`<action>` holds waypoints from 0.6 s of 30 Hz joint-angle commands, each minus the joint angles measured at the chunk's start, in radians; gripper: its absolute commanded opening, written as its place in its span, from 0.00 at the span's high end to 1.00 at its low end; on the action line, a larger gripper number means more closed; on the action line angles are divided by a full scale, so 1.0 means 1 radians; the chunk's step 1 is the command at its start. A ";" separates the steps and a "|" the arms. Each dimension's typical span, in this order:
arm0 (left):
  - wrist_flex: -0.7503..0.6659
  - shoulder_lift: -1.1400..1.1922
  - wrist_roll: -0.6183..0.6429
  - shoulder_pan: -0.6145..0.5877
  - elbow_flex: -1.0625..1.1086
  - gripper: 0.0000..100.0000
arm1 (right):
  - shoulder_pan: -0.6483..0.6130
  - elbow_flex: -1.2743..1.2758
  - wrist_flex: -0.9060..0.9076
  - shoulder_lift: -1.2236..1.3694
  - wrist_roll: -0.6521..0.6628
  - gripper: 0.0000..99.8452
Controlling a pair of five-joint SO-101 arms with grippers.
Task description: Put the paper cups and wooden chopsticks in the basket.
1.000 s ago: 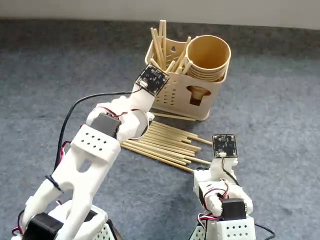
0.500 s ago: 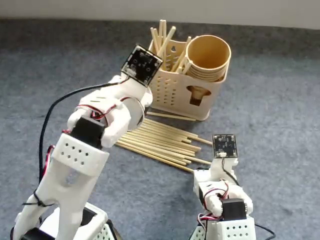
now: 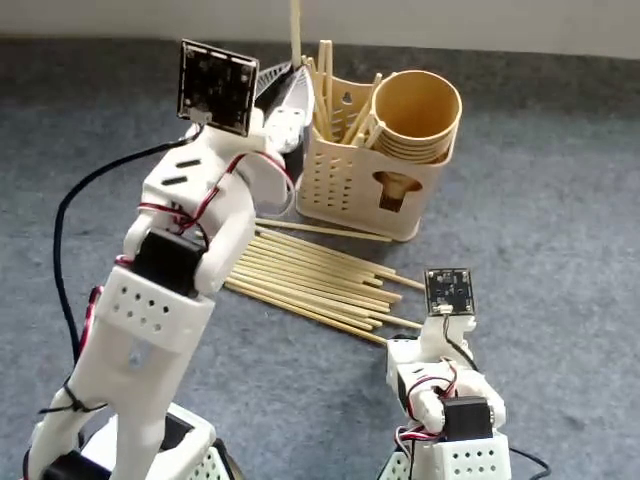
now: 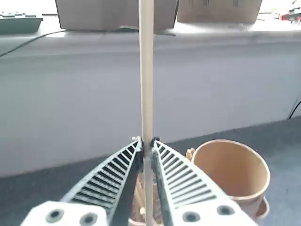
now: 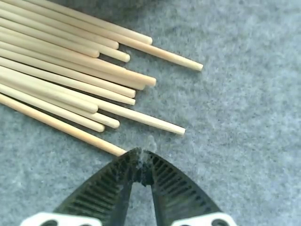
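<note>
at basket point(image 3: 345, 188) rim | left jaws clamp chopstick point(image 4: 146, 70) | top cut off

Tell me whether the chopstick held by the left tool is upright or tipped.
Upright. The chopstick runs straight up from the left tool, which is shut on it, close by the basket in the high view.

**Grey Felt Below, Pale Wall Behind**

The table is covered by a grey mat point(image 3: 560, 200) with a fuzzy, felt-like weave, lit evenly and without hard shadows. A plain pale wall point(image 4: 70, 94) rises along its far edge. On top of the wall runs a ledge point(image 4: 225, 29) with cardboard boxes point(image 4: 94, 12) standing side by side and a dark flat object point(image 4: 19, 21) at one end. Bright light shows behind the boxes. A thin black cable point(image 4: 295, 108) hangs against the wall.
</note>
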 commanded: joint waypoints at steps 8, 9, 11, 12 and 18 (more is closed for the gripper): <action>-0.364 0.220 0.049 0.008 0.012 0.99 | 0.010 0.140 0.008 -0.018 0.002 1.00; -0.362 0.232 0.049 0.008 0.012 0.99 | 0.010 0.140 0.008 -0.018 0.002 1.00; -0.362 0.252 0.049 0.007 0.016 0.98 | 0.010 0.140 0.008 -0.018 0.002 1.00; -0.362 0.257 0.049 0.007 0.028 0.96 | 0.010 0.140 0.008 -0.018 0.002 1.00; -0.273 0.225 0.049 0.012 0.074 0.85 | 0.010 0.140 0.008 -0.018 0.002 1.00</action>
